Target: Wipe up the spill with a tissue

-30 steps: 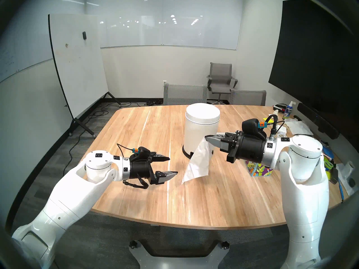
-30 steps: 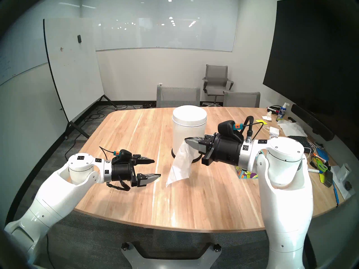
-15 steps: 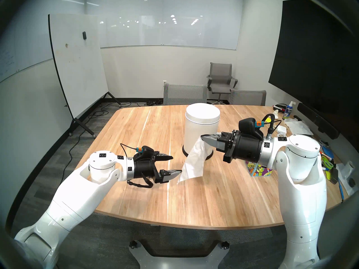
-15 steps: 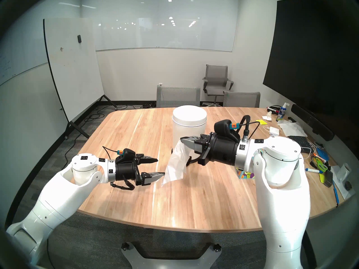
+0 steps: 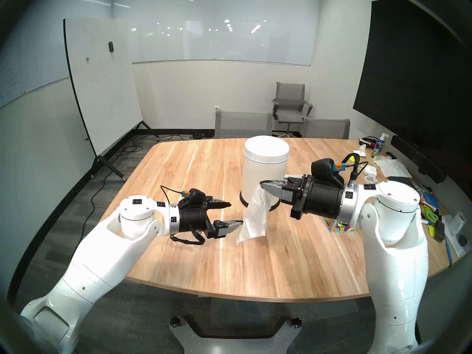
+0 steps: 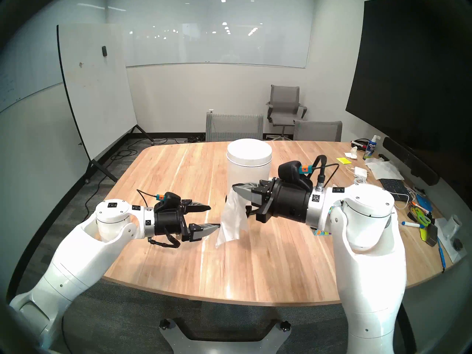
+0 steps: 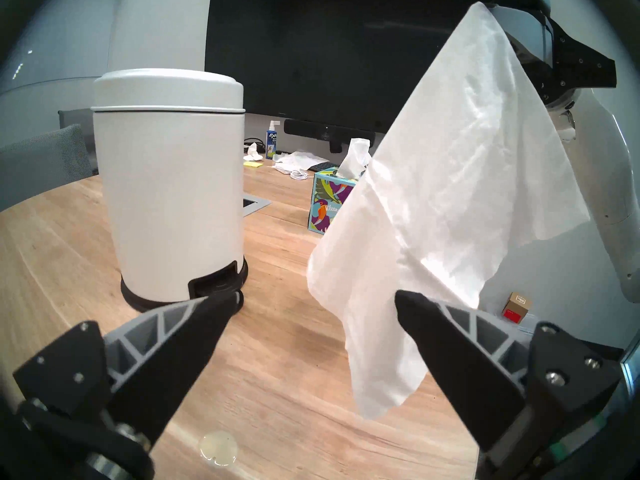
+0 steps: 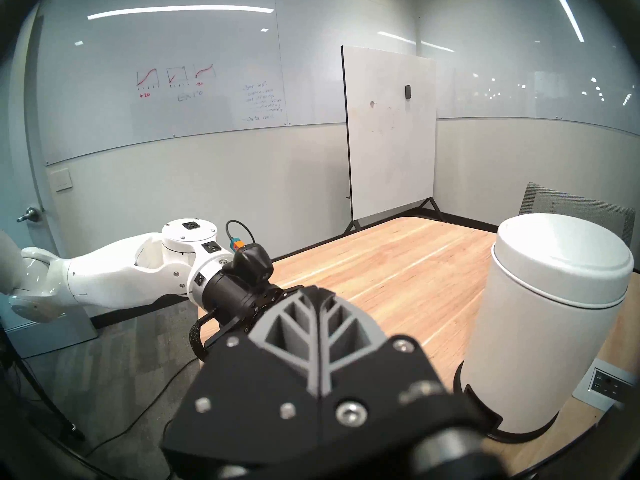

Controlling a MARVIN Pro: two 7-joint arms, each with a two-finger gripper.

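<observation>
well in from near table edge, under left wrist: spill [image 7: 218, 448], small pale glossy puddle on table [image 5: 293, 256]. above it, left gripper [image 5: 233, 214] jaws wide apart, near finger touching tissue [image 5: 254, 218]. tissue hangs by top corner, long axis vertical, free corner down, pinched in right gripper [image 5: 265, 186], jaws together. judgement: close left jaws on mid-sheet, not loose corner, before right releases. bin [image 5: 265, 167] behind.
</observation>
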